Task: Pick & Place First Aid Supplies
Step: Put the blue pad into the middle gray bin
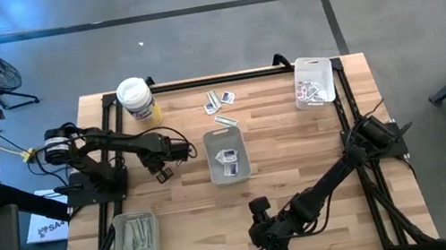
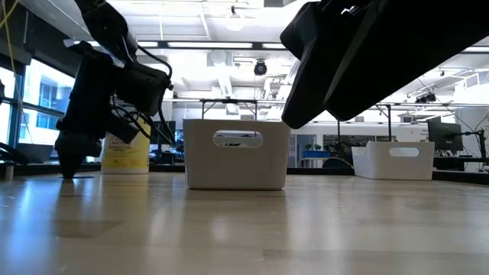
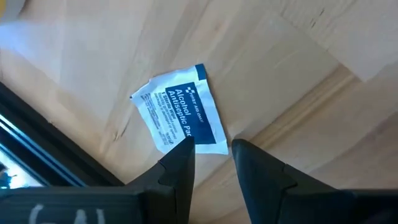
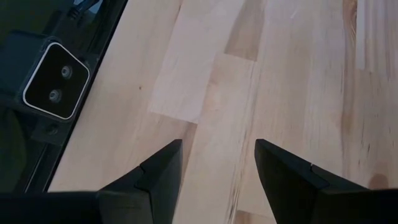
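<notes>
A squarish white packet with blue print (image 3: 183, 112) lies flat on the wood in the left wrist view; the high view hides it under my left gripper (image 1: 158, 170). That gripper (image 3: 211, 152) points down at the table just left of the middle clear tray (image 1: 228, 154). Its fingers are narrowly open, one on each side of the packet's corner (image 3: 214, 147). More white packets lie in the middle tray, and loose ones (image 1: 219, 100) lie on the far part of the table. My right gripper (image 1: 267, 243) waits open near the table's near edge, over bare wood (image 4: 217, 162). My left gripper comes from above with its fingertips (image 3: 185, 149) low at the table, beside the packet's corner. I cannot tell whether they touch the packet, which lies flat on the wood.
A tray with pale strips (image 1: 134, 244) sits at the near left. Another tray with packets (image 1: 313, 83) stands at the far right. A white-lidded tub with a yellow label (image 1: 137, 98) is at the far left. Bare wood lies between the middle tray and the right arm.
</notes>
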Robot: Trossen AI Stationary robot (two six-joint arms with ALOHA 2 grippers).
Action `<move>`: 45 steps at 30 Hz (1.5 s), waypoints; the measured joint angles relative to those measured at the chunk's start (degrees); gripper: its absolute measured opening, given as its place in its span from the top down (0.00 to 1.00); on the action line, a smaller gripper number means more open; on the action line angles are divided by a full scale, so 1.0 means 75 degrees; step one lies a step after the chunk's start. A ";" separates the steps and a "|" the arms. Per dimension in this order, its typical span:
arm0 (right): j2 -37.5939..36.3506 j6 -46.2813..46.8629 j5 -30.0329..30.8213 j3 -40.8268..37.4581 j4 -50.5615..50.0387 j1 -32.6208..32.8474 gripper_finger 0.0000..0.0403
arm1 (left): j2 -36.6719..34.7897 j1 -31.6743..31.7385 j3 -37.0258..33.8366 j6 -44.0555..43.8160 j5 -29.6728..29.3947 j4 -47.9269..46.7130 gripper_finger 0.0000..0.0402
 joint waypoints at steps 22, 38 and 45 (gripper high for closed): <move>0.0000 0.0041 -0.0058 0.0000 -0.0031 0.0026 0.52 | -0.0028 0.0929 -0.0402 0.0510 0.0743 0.0752 0.98; 0.0000 0.0125 -0.0058 0.0000 -0.0044 0.0026 0.52 | -0.1197 0.0302 0.0166 0.0243 0.1001 0.0643 1.00; -0.0079 0.0125 0.0386 0.0000 -0.0257 0.0062 0.52 | -0.1793 -0.0625 0.0509 -0.0279 0.1096 0.0609 1.00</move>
